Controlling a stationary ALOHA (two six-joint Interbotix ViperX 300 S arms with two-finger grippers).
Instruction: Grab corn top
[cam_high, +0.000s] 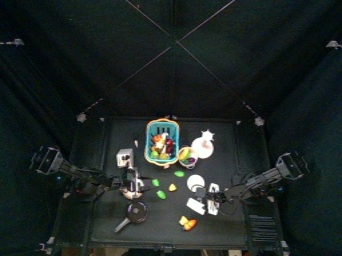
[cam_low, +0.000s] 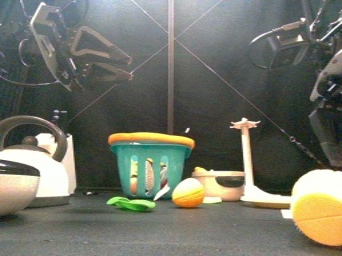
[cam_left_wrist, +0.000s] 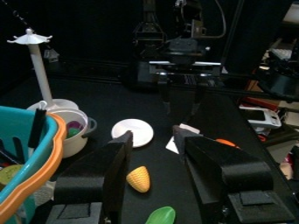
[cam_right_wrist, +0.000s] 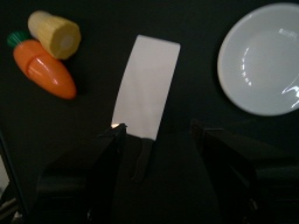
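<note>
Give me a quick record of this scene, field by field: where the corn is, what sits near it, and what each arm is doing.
corn top: yellow piece lying on the table, ungrasped
left gripper: fingers open, held still high above the table
right gripper: open over a white toy cleaver
near right gripper: toy carrot, white plate, second yellow corn piece
basket: teal with orange rim, on the table
kettle: at the front view's left
white stand: upright, right of the basket
</note>
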